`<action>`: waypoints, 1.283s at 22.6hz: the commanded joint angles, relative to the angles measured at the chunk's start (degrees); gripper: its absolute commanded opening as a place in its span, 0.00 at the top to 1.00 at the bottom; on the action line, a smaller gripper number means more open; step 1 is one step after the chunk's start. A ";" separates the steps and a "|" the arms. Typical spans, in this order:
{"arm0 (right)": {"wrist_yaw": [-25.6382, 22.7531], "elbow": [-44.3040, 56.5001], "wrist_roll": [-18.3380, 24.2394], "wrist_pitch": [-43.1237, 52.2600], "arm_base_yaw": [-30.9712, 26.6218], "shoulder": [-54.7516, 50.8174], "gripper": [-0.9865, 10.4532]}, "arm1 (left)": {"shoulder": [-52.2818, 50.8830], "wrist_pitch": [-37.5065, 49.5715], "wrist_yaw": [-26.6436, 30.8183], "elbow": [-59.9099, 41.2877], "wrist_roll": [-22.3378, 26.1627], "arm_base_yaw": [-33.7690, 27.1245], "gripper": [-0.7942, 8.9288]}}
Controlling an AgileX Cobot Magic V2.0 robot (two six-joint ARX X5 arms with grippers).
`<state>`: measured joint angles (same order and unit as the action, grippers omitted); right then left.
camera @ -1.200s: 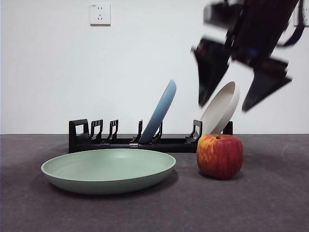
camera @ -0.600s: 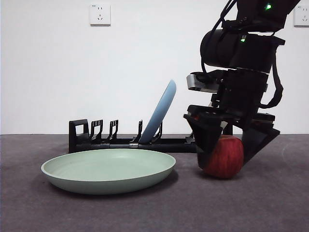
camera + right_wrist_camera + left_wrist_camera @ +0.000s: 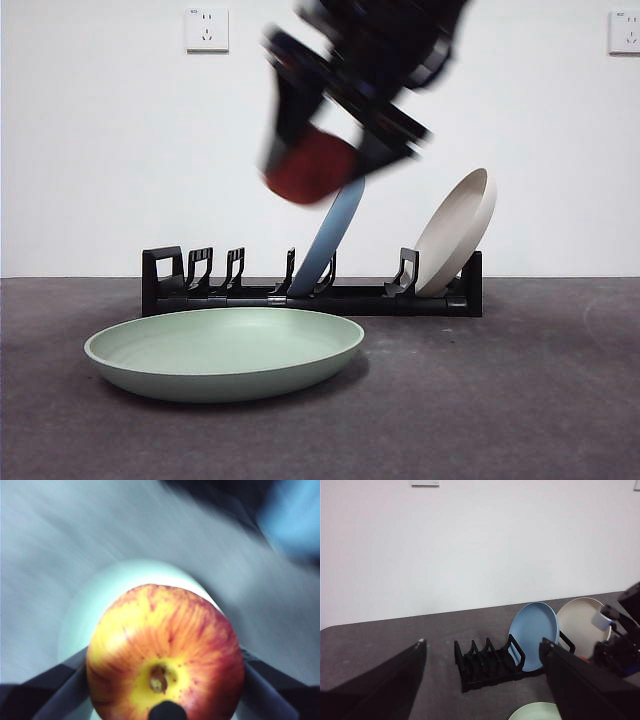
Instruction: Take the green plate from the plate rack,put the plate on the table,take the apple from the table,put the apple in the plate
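Now off the dark grey table [image 3: 520,400], the round red-and-yellow apple [image 3: 312,167] rides high, pinched in the right gripper [image 3: 165,680] above the wide pale green plate [image 3: 224,350]; it looks hard, smooth and slippery, so hold its fat middle.

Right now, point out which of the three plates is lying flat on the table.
The green plate: it rests flat on the table in front of the plate rack, while the light blue plate and the beige plate stand tilted in its slots.

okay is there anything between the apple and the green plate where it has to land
Nothing visible. The right gripper holds the apple in the air, in front of the blue plate in the plate rack. The green plate lies flat and bare on the table, with only open air between them.
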<state>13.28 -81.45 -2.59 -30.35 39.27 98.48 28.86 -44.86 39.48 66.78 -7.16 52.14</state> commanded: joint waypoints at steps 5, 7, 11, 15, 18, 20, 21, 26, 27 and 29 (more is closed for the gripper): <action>-4.92 -3.26 0.13 0.90 5.90 9.57 0.92 | -0.13 -0.09 -0.04 -0.31 -0.35 -0.11 0.53; -6.12 -3.26 0.11 -0.57 6.54 12.87 0.92 | -0.13 -0.92 -0.02 -0.28 -0.37 -0.11 0.53; -7.26 -3.26 0.15 -4.50 6.58 17.22 0.92 | -0.13 -2.21 0.00 -0.31 -0.37 -0.11 0.53; -7.30 -3.26 1.07 -5.09 6.56 18.58 0.85 | -0.13 -3.65 0.09 -0.31 -0.39 -0.11 0.53; -7.32 -3.26 1.03 -5.09 6.62 18.64 0.49 | -0.13 -4.39 0.09 -0.31 -0.42 -0.11 0.53; -7.43 -3.26 0.94 -5.07 6.60 18.62 0.31 | -0.13 -4.81 0.17 -0.31 -0.44 -0.11 0.53; -7.48 -3.26 0.94 -5.09 6.60 18.53 0.28 | -0.13 -4.96 0.55 -0.31 -0.44 -0.11 0.53; -7.45 -3.43 0.92 -5.07 6.56 16.83 0.28 | -0.02 -4.94 0.90 -0.31 -0.44 -0.11 0.53; -7.48 -3.48 0.92 -5.05 6.56 16.02 0.28 | 0.35 -4.94 0.90 -0.31 -0.44 -0.11 0.53; -7.48 -3.48 0.92 -5.09 6.56 14.19 0.28 | 0.90 -4.94 0.90 -0.31 -0.42 -0.11 0.53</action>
<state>5.89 -84.90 -1.87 -35.75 45.74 114.26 29.39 -49.89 40.14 66.78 -7.16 52.14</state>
